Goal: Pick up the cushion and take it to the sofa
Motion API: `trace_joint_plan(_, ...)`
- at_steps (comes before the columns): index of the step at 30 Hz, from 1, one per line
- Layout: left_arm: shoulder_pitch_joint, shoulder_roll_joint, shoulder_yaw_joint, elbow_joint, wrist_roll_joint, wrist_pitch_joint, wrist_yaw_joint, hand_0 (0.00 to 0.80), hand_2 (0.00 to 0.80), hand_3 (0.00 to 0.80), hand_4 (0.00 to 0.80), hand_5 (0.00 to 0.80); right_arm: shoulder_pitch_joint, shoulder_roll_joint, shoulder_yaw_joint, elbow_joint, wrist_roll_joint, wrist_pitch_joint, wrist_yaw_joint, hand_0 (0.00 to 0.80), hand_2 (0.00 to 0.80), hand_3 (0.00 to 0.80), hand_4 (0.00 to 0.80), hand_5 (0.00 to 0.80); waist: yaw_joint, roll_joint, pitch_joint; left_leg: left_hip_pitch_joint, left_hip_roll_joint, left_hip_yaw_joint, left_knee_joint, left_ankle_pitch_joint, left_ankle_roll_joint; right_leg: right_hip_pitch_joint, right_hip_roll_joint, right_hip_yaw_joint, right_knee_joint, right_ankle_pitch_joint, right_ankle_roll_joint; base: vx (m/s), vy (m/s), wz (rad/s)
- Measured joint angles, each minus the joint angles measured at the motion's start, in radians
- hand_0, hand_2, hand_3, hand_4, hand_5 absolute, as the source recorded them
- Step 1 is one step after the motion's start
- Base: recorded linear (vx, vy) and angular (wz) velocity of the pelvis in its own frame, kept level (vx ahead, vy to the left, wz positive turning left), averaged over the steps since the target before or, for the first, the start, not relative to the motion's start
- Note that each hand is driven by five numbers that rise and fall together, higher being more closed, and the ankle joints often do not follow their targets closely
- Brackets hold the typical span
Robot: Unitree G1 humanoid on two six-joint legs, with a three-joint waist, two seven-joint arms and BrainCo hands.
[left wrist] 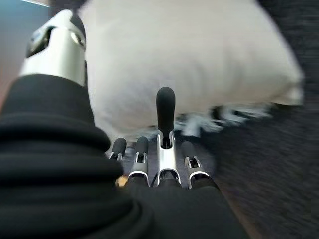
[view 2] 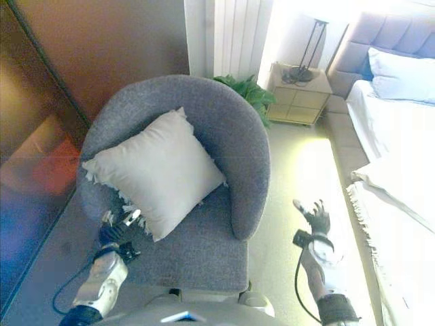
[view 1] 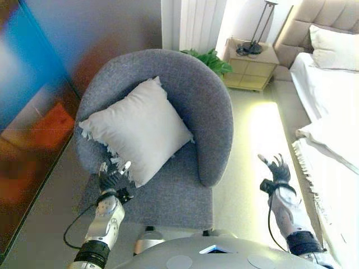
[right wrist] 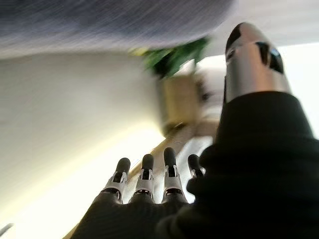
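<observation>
A pale grey square cushion with fringed edges leans against the back of a grey round-backed armchair. My left hand hovers at the seat's front left, just below the cushion's lower fringe; its fingers stay straight and hold nothing. In the left wrist view the cushion fills the space just past the fingertips. Over the floor to the right of the chair, my right hand is open, palm inward and empty.
A bed with white bedding runs along the right. A bedside table with a lamp and a green plant stand behind the chair. A dark wall panel lies on the left. Pale floor separates chair and bed.
</observation>
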Motion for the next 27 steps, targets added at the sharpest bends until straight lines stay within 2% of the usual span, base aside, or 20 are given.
trace_joint_plan(1, -0.001, -0.004, 0.0, 0.048, 0.0, 0.01, -0.008, 0.0, 0.0, 0.0, 0.0, 0.0, -0.002, 0.005, 0.0, 0.052, 0.022, 0.004, 0.0, 0.0, 0.0, 0.0, 0.0, 0.0, -0.012, 0.0, -0.005, 0.001, 0.001, 0.006, 0.0, 0.0, 0.0, 0.0, 0.0, 0.004, 0.0, 0.001, 0.001, -0.031, 0.007, -0.14)
trace_joint_plan(6, -0.004, -0.032, -0.001, 0.26, 0.0, 0.058, -0.052, 0.0, 0.0, 0.0, 0.0, 0.0, -0.004, 0.032, 0.0, 0.29, 0.055, 0.031, 0.015, 0.0, 0.0, 0.0, 0.0, 0.0, -0.015, 0.006, -0.026, 0.001, 0.004, 0.024, 0.0, -0.008, -0.002, -0.012, 0.004, 0.025, -0.001, 0.001, 0.0, -0.026, 0.011, -0.12)
trace_joint_plan(8, -0.032, -0.052, 0.0, 0.393, -0.001, 0.085, -0.087, 0.0, 0.0, 0.0, 0.0, 0.0, -0.025, 0.038, 0.001, 0.439, 0.053, 0.047, 0.041, 0.0, 0.0, 0.0, 0.0, 0.0, -0.014, 0.009, -0.034, 0.0, 0.007, 0.028, -0.001, -0.008, -0.001, -0.013, 0.004, 0.029, -0.001, 0.001, 0.0, 0.001, 0.009, -0.05)
trace_joint_plan(10, -0.066, -0.074, 0.001, 0.554, -0.002, 0.105, -0.116, 0.0, 0.0, 0.0, 0.0, 0.0, -0.052, 0.047, 0.015, 0.618, 0.028, 0.062, 0.078, 0.0, 0.0, 0.0, 0.0, 0.0, -0.013, 0.014, -0.047, 0.003, 0.009, 0.04, -0.001, -0.012, -0.001, -0.013, 0.005, 0.036, -0.001, 0.001, 0.0, 0.022, 0.011, -0.09)
trace_joint_plan(14, -0.081, -0.092, 0.003, 0.722, -0.001, 0.139, -0.164, 0.0, 0.0, 0.0, 0.0, 0.0, -0.051, 0.086, 0.042, 0.81, -0.041, 0.116, 0.168, 0.0, 0.0, 0.0, 0.0, 0.0, -0.013, 0.024, -0.056, 0.015, 0.013, 0.048, -0.001, -0.018, -0.002, -0.01, 0.007, 0.041, -0.001, 0.0, -0.002, 0.03, 0.021, -0.08)
trace_joint_plan(17, -0.098, -0.092, 0.012, 0.787, 0.0, 0.212, -0.199, 0.0, 0.0, 0.0, 0.0, 0.0, -0.047, 0.108, 0.065, 0.876, -0.126, 0.153, 0.205, 0.0, 0.0, 0.0, 0.0, 0.0, -0.014, 0.037, -0.063, 0.016, 0.012, 0.05, -0.001, -0.019, -0.002, -0.011, 0.005, 0.042, -0.001, 0.0, -0.002, 0.011, 0.021, -0.03)
trace_joint_plan(21, -0.114, -0.093, 0.013, 0.802, 0.038, 0.29, -0.214, 0.0, 0.0, 0.0, 0.0, 0.0, -0.048, 0.09, 0.07, 0.882, -0.165, 0.187, 0.234, 0.0, 0.0, 0.0, 0.0, 0.0, -0.014, 0.051, -0.072, 0.017, 0.013, 0.05, -0.001, -0.02, -0.002, -0.01, 0.006, 0.042, -0.001, 0.0, -0.002, 0.0, 0.0, 0.0)
trace_joint_plan(24, -0.118, -0.093, 0.014, 0.806, 0.038, 0.346, -0.215, 0.0, 0.0, 0.0, 0.0, 0.0, -0.048, 0.078, 0.076, 0.881, -0.166, 0.192, 0.236, 0.0, 0.0, 0.0, 0.0, 0.0, -0.014, 0.062, -0.077, 0.016, 0.013, 0.05, -0.001, -0.02, -0.002, -0.01, 0.006, 0.043, -0.001, 0.0, -0.002, 0.0, 0.0, 0.0)
trace_joint_plan(27, -0.12, -0.093, 0.014, 0.808, 0.036, 0.366, -0.215, 0.0, 0.0, 0.0, 0.0, 0.0, -0.047, 0.072, 0.078, 0.881, -0.176, 0.191, 0.242, 0.0, 0.0, 0.0, 0.0, 0.0, -0.015, 0.069, -0.078, 0.016, 0.013, 0.051, -0.001, -0.02, -0.002, -0.011, 0.007, 0.044, -0.001, 0.0, -0.003, -0.023, -0.007, 0.0)
